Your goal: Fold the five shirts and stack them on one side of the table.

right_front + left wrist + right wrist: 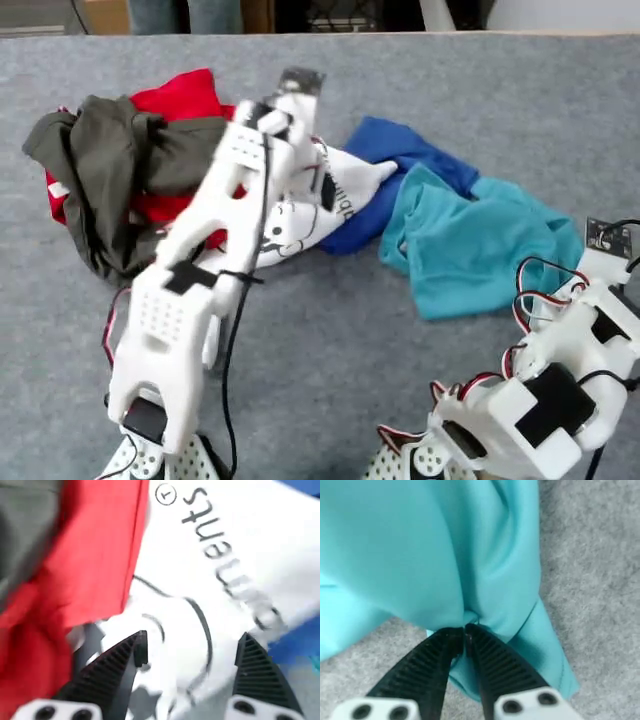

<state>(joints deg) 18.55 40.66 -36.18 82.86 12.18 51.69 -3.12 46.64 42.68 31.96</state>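
Several shirts lie heaped across the middle of the grey table: a dark olive shirt (110, 160) over a red shirt (180, 97) at the left, a white printed shirt (310, 205), a blue shirt (395, 150) and a teal shirt (470, 245) at the right. My left gripper (192, 642) hangs open just above the white shirt (225, 545), beside the red shirt (95, 565). My right gripper (467, 632) is shut on a pinched fold of the teal shirt (420, 545) near its edge.
Grey felt table (330, 350) lies bare in front of the shirts, between the two arm bases. The table's far edge (400, 35) runs along the back, with boxes and furniture behind it.
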